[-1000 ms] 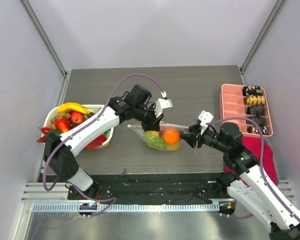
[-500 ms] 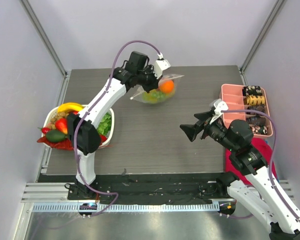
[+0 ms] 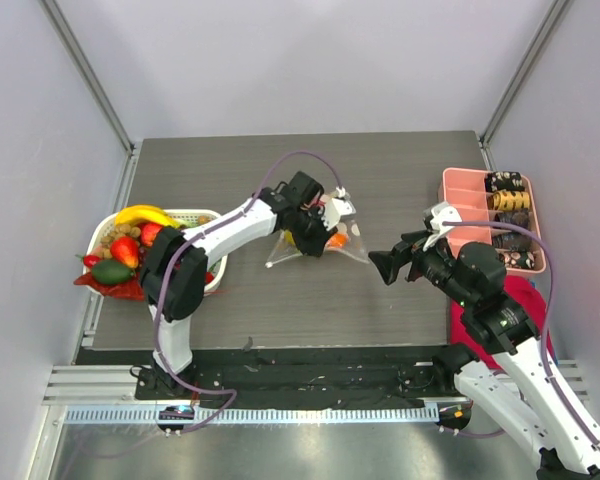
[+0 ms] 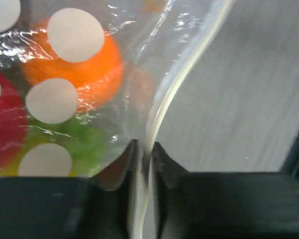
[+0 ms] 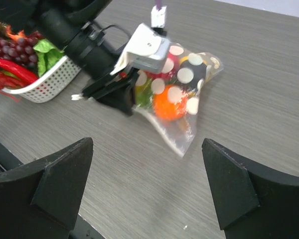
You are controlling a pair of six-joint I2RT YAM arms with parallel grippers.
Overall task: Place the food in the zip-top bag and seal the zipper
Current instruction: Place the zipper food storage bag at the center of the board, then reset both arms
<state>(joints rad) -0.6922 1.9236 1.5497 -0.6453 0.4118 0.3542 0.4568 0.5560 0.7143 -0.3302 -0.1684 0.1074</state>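
We see the left jaws pinched almost closed on the bag (image 5: 175,92) right at its zipper (image 4: 164,107). The bag lies mid-bench (image 3: 400,190) with the orange (image 5: 167,107) inside. The right jaws gape wide and empty (free to help), and the bag sits dead ahead of them, its zipper running straight out from the left pinch.

Zip-top bag (image 5: 185,130) at left end effector (image 4: 144,158): clear plastic, rows of white round dots. Left end effector: black.

Seen through bag, just beyond its tips: orange fruit (image 4: 84,74), bright orange; red fruit (image 4: 4,127), deep red; green fruit (image 4: 87,142), lime.

Zipper (image 4: 175,84): pale milky strip.

Bench (image 3: 380,180) beneath: grey-brown, fine wood-grain streaks.

Right end effector (image 5: 147,149): matte black.

Behind left end effector: basket (image 5: 50,82), white lattice; grapes (image 5: 12,50), dark purple; leafy piece (image 5: 47,52), green.

Tray (image 3: 448,215) beside right end effector: salmon pink.
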